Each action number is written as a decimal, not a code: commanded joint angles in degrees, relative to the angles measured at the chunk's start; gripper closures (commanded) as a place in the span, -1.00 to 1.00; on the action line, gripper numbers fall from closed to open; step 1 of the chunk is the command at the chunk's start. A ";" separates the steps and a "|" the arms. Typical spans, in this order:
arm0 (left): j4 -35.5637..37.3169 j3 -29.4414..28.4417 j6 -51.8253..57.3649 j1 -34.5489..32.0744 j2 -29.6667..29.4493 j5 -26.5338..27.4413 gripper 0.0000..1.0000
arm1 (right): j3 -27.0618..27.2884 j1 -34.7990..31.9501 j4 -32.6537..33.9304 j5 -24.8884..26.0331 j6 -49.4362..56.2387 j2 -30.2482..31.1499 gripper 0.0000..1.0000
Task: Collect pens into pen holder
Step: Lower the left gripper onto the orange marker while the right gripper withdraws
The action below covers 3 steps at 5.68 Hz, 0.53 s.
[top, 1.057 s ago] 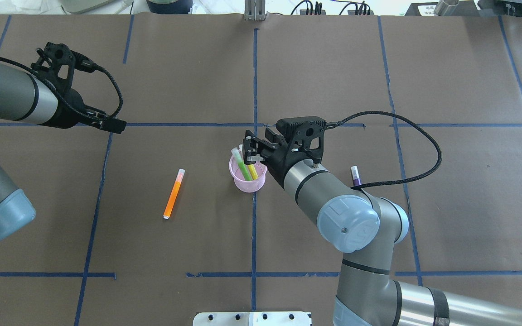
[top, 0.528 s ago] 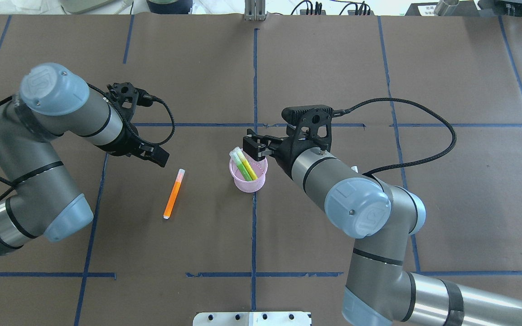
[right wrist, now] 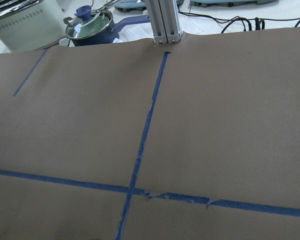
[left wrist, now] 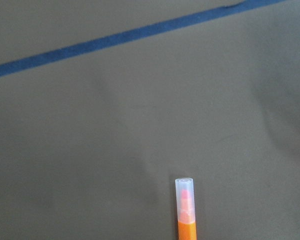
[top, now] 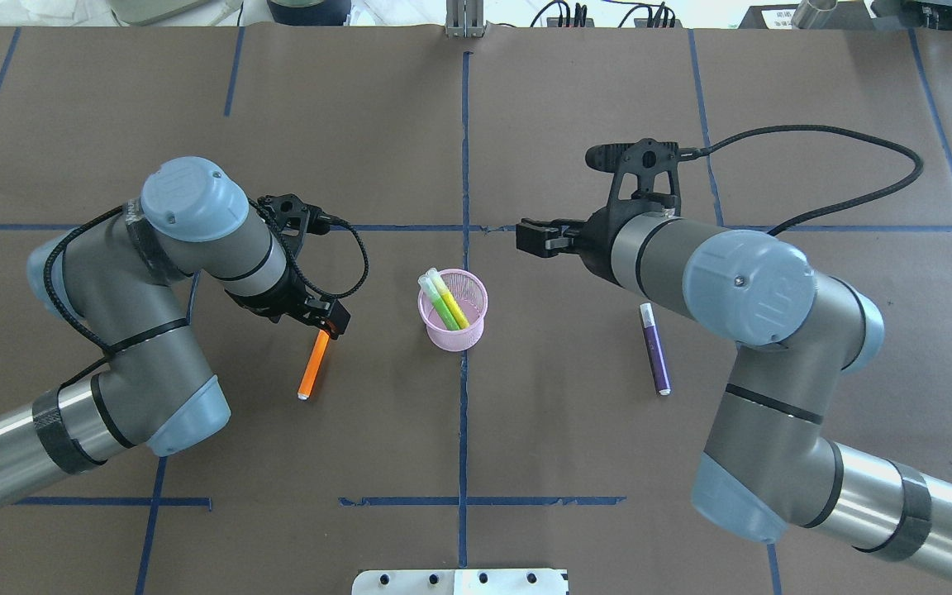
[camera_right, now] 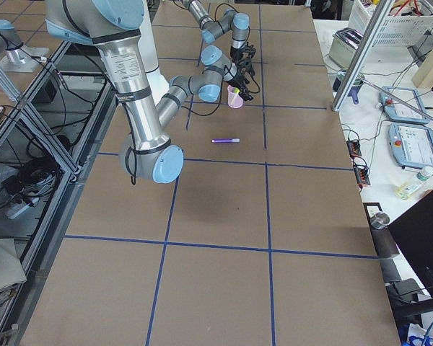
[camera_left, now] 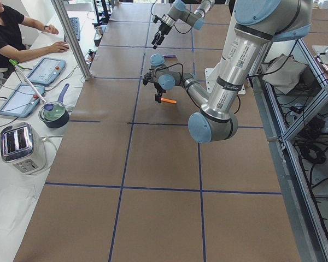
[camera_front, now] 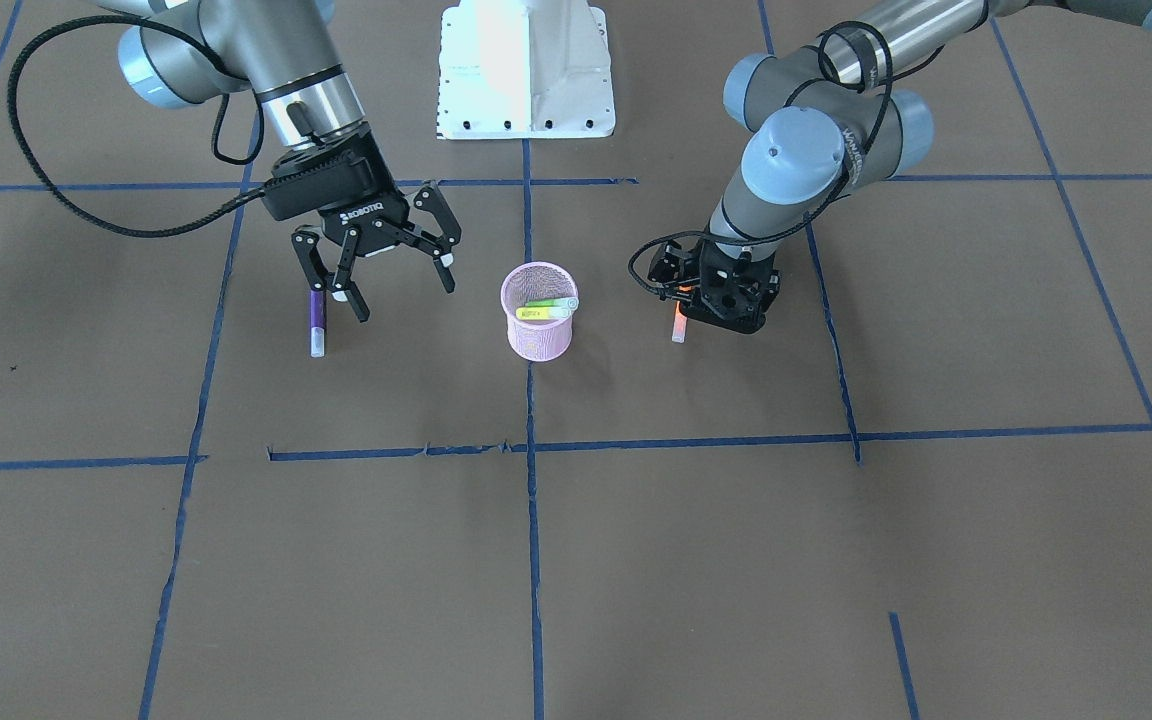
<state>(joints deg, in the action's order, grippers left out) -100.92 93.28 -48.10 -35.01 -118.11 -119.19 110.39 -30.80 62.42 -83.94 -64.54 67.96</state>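
The pink mesh pen holder [top: 464,332] [camera_front: 539,335] stands at the table's middle with a green pen [top: 441,304] and a yellow pen in it. The orange pen [top: 311,369] [camera_front: 678,328] lies to its left. My left gripper [top: 326,321] [camera_front: 711,300] points down, hovering over the orange pen's capped end [left wrist: 185,200]; its jaws are open. The purple pen [top: 654,349] [camera_front: 315,320] lies to the holder's right. My right gripper [camera_front: 404,298] [top: 530,238] is open and empty, above the table beyond the holder, apart from both.
Blue tape lines cross the brown paper table. The robot's white base plate [camera_front: 526,70] is at the near edge. A metal post [top: 464,16], a pot [right wrist: 92,25] and a toaster [right wrist: 20,25] sit past the far edge. An operator [camera_left: 11,27] sits there.
My right gripper has left the green pen in the holder and drawn back to the right. My left arm has swung in over the orange pen.
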 commanded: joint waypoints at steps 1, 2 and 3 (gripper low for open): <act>0.54 -1.78 0.03 0.91 -0.89 -0.08 -0.38 | 1.24 -0.84 0.16 -1.23 0.03 1.29 -1.00; 1.59 -1.87 0.11 0.91 -0.98 0.09 -0.25 | 1.32 -0.84 0.16 -1.23 0.03 1.21 -1.00; 1.60 -1.70 0.11 0.91 -1.24 0.09 0.15 | 1.41 -0.76 0.16 -1.23 0.03 1.21 -1.00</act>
<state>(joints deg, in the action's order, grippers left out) -99.56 91.51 -48.01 -34.13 -119.14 -119.12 111.70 -31.60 62.58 -85.15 -64.51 69.16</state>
